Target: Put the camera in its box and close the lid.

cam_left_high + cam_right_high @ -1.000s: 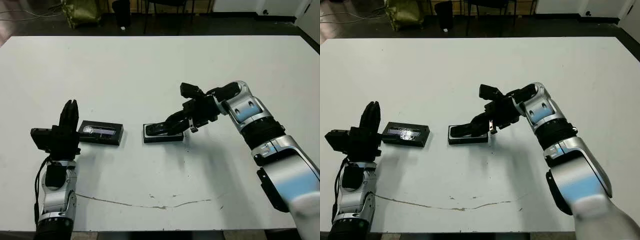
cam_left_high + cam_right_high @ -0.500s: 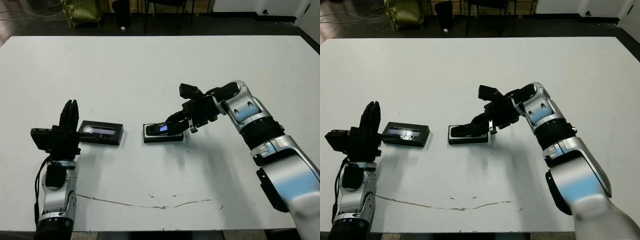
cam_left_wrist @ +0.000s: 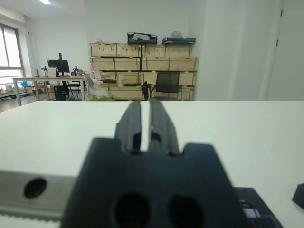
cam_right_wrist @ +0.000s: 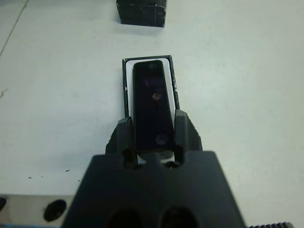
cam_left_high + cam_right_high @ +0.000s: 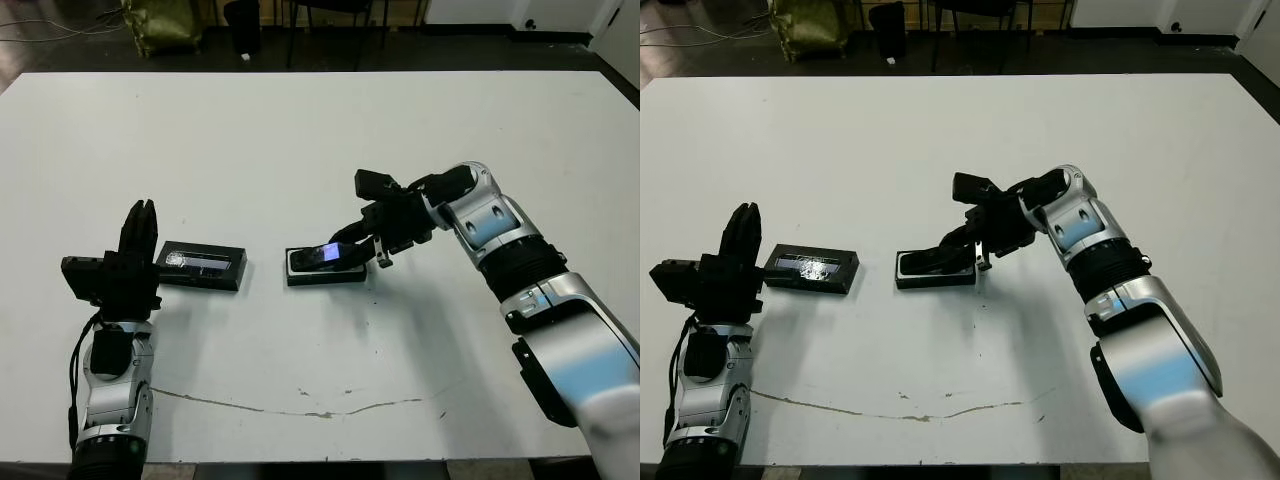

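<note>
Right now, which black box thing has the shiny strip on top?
The lid, lying alone by the left tool. The box holds the camera instead.

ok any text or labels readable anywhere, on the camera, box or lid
None can be read.
Lid: a glossy strip with a pale mark on it, too small and blurred to read.
Camera: its black face shows no lettering; the lit screen is only a bluish patch.
Box: no print visible.
Shelved crates beyond the table: no legible labels.

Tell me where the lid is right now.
The lid lies flat on the table toward the robot's left, just beside the raised left gripper and apart from the box.
</note>
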